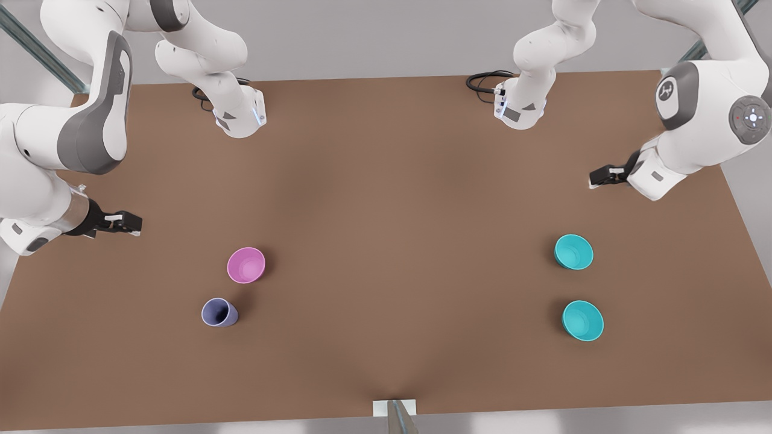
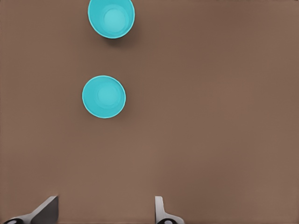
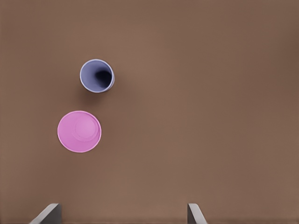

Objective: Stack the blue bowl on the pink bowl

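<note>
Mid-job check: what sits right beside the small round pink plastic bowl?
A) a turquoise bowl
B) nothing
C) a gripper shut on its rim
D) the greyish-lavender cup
D: the greyish-lavender cup stands apart but next to the small round pink plastic bowl; both turquoise plastic bowls sit across the brown table.

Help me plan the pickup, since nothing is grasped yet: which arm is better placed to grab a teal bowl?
The left arm. Its open left gripper hangs near both teal bowls, apart from them. The right gripper, also open, waits by the pink bowl and lavender-blue cup.
</note>
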Robot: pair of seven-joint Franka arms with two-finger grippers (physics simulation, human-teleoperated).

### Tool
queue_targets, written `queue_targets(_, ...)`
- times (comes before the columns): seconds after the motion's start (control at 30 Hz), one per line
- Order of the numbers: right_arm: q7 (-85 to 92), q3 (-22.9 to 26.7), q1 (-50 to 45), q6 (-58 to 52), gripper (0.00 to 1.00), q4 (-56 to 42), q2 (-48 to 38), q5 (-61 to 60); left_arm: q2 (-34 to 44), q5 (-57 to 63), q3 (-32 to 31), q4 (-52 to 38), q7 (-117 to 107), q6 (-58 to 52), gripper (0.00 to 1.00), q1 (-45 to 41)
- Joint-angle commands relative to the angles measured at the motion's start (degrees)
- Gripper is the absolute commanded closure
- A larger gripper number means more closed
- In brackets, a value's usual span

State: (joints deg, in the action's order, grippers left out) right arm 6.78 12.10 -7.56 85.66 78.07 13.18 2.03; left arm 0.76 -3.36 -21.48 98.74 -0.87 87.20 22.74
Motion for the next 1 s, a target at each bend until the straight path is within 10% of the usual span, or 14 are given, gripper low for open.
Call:
queue_targets(0.0,1.12,0.03,0.0,-0.58,0.0,-0.03,0.0,-0.01,-0.23,0.02,0.56,-0.04,0.52,-2.2,0.0,-9.03)
queue_targets(0.4,-9.95,0.03,-2.99,34.93,0.0,36.45,3.78,-9.67,-1.28,-0.07,0.47,-0.22,0.61,-2.64,0.0,-6.13)
queue_targets(0.97,-10.04,-0.23,-5.18,50.57,0.0,38.64,13.62,-18.02,-3.57,-0.16,0.21,-2.24,0.61,-5.02,0.0,-6.57)
